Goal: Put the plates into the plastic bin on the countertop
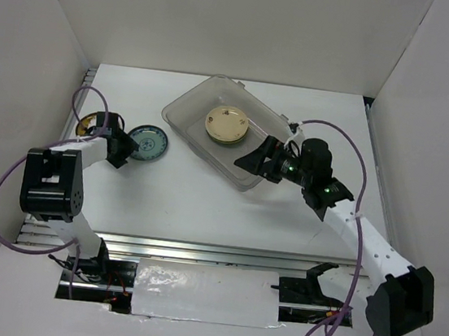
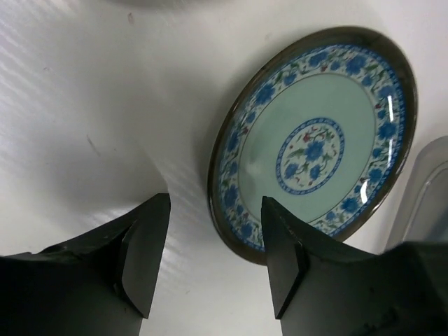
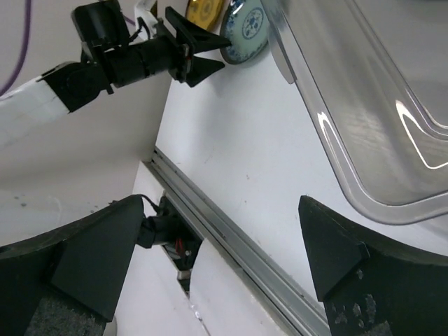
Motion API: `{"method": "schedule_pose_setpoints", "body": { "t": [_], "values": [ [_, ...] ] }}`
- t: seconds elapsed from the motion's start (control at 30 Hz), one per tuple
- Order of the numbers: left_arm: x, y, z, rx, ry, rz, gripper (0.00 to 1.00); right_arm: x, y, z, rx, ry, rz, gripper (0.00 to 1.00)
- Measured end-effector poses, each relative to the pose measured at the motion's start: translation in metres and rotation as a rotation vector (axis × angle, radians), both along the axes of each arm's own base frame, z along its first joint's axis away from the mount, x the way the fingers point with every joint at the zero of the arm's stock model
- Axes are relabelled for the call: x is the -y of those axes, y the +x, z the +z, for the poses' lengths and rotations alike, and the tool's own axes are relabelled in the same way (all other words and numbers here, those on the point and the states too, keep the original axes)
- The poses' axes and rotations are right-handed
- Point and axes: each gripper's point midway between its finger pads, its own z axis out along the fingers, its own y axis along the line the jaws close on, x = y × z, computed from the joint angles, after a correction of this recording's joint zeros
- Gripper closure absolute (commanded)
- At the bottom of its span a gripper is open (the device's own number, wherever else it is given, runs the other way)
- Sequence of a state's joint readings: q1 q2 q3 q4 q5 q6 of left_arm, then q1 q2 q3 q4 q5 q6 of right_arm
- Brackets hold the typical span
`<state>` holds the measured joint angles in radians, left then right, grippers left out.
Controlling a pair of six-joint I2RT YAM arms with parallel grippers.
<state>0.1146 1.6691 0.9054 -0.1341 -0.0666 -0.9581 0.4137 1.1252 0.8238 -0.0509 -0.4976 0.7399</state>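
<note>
The white countertop (image 1: 203, 206) carries the plastic bin (image 1: 204, 100), and inside the bin sits a stack of plates (image 1: 226, 126) with a cream one on top. The right gripper (image 1: 251, 161) hangs at the bin's near right corner, jaws spread wide with nothing between them. Left of the bin, the left gripper (image 2: 213, 245) is likewise released, its fingers straddling the rim of a teal-patterned plate (image 2: 315, 147). A golden-brown plate (image 1: 92, 123) lies further left of the bin.
</note>
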Motion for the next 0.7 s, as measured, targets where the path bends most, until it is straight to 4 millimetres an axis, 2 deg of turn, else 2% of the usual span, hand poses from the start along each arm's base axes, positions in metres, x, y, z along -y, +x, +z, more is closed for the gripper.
{"method": "schedule_pose_setpoints", "body": {
  "t": [0.07, 0.17, 0.2, 0.3, 0.4, 0.47, 0.57, 0.63, 0.7],
  "values": [
    [-0.001, 0.004, 0.0, 0.009, -0.002, 0.014, 0.36, 0.004, -0.008, 0.002, 0.013, 0.007, -0.004, 0.0],
    [-0.003, 0.012, -0.001, 0.027, 0.001, 0.024, 0.43, 0.009, -0.018, 0.015, 0.063, 0.027, -0.011, 0.0],
    [-0.003, 0.014, -0.002, 0.031, 0.0, 0.029, 0.56, 0.011, -0.021, 0.023, 0.087, 0.037, -0.012, 0.0],
    [-0.005, 0.018, -0.006, 0.034, -0.003, 0.045, 0.7, 0.015, -0.03, 0.038, 0.139, 0.059, -0.014, 0.0],
    [-0.005, 0.021, -0.007, 0.045, -0.005, 0.051, 1.0, 0.019, -0.038, 0.049, 0.175, 0.075, -0.015, 0.0],
    [-0.004, 0.023, -0.005, 0.053, -0.018, 0.057, 1.0, 0.022, -0.043, 0.054, 0.195, 0.083, -0.019, 0.0],
    [-0.002, 0.019, 0.01, 0.074, -0.015, 0.078, 1.0, 0.028, -0.053, 0.063, 0.229, 0.097, -0.03, 0.0],
    [-0.002, -0.001, 0.029, 0.073, 0.035, 0.105, 1.0, 0.031, -0.06, 0.069, 0.249, 0.107, -0.036, 0.0],
    [-0.001, -0.034, 0.053, 0.061, 0.1, 0.135, 1.0, 0.035, -0.066, 0.076, 0.273, 0.117, -0.042, 0.0]
  ]
}}
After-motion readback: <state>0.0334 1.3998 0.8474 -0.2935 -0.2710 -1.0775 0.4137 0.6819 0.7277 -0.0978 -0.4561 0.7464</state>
